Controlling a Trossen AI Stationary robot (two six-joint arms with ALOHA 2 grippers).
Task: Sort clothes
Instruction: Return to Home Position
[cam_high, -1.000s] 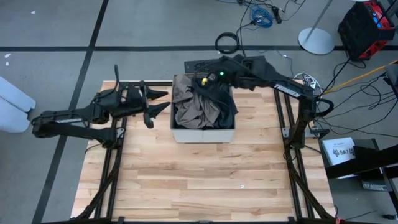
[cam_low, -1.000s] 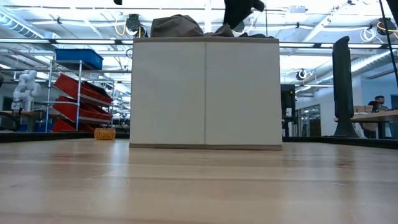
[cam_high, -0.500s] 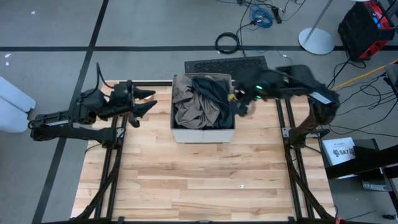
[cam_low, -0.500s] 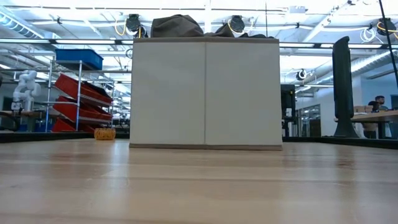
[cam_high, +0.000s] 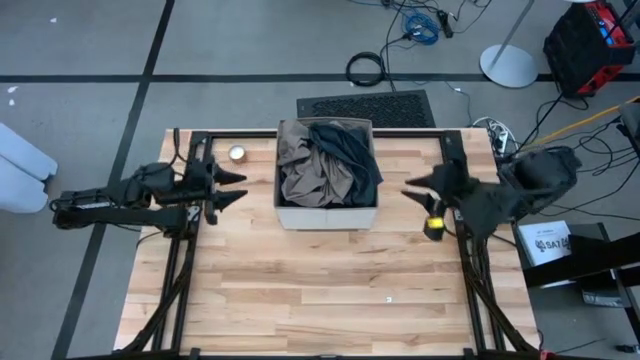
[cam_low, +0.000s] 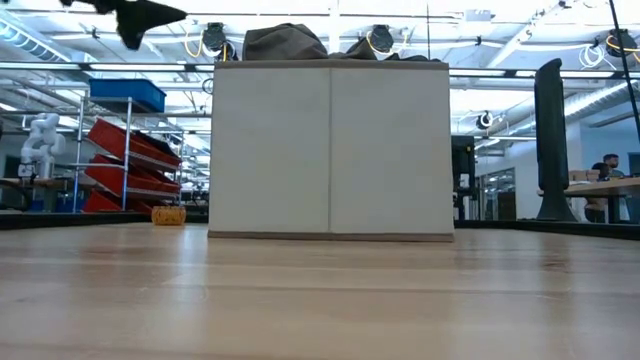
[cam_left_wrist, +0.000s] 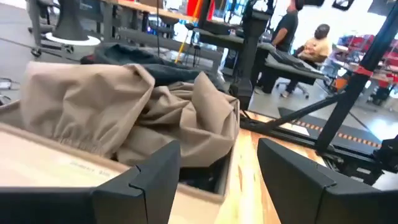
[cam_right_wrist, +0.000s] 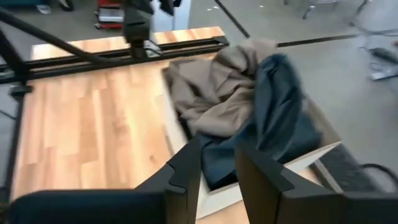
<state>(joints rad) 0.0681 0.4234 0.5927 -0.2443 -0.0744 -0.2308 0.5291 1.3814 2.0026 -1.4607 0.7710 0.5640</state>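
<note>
high / left gripper (cam_high: 238, 187): hanging spread and empty, just beside the box (cam_high: 325, 217), on its left.
high / right gripper (cam_high: 418, 192): hanging spread, carrying nothing, off the box's right side near the table (cam_high: 300, 290) edge.
high / clothes: tan garment (cam_high: 305, 165) and slate garment (cam_high: 352, 160) lying heaped inside the box.
low / box: standing upright, tan hump poking above its rim.
left wrist / left fingers (cam_left_wrist: 143, 180): standing wide apart, gripping nothing, pointing at the tan fabric piling up to the rim.
right wrist / right fingers (cam_right_wrist: 186, 168): standing apart with a narrow gap, nothing between; slate piece draping over the tan one.
step: reading as return-to-home, sorting looking finished.
next: parking both arms clear of the box, without snagging fabric.
</note>
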